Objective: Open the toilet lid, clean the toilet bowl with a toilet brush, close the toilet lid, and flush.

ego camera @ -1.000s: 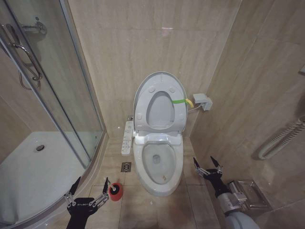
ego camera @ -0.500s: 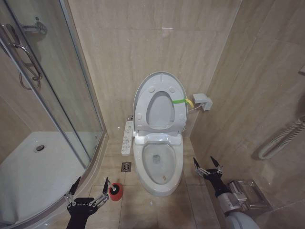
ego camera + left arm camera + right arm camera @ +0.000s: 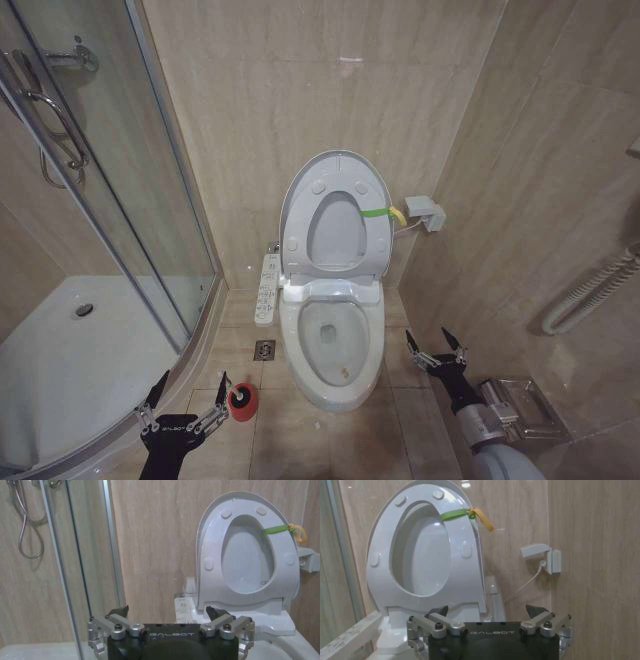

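Observation:
The toilet lid [image 3: 335, 235] stands raised against the back wall with the ring seat [image 3: 297, 240] up in front of it and a green-yellow strap [image 3: 378, 211] at its edge. Below it the toilet bowl [image 3: 372, 340] lies uncovered. The toilet brush [image 3: 239, 398] sits head-down in its red holder [image 3: 243, 405] on the floor beside the bowl. My left gripper [image 3: 192, 382] hangs open just beside that holder, holding nothing. My right gripper [image 3: 430, 338] is open on the bowl's other side. The wrist views face the raised lid [image 3: 247, 555] [image 3: 427, 555] past the open left gripper [image 3: 167, 609] and right gripper [image 3: 487, 609].
A glass shower enclosure [image 3: 110, 200] and its curved base [image 3: 60, 370] close off the left. A button panel [image 3: 267, 288] juts from the toilet's side, above a floor drain [image 3: 264, 349]. The right wall carries a grey box [image 3: 425, 212], a corrugated hose [image 3: 590, 290] and a metal holder [image 3: 525, 405].

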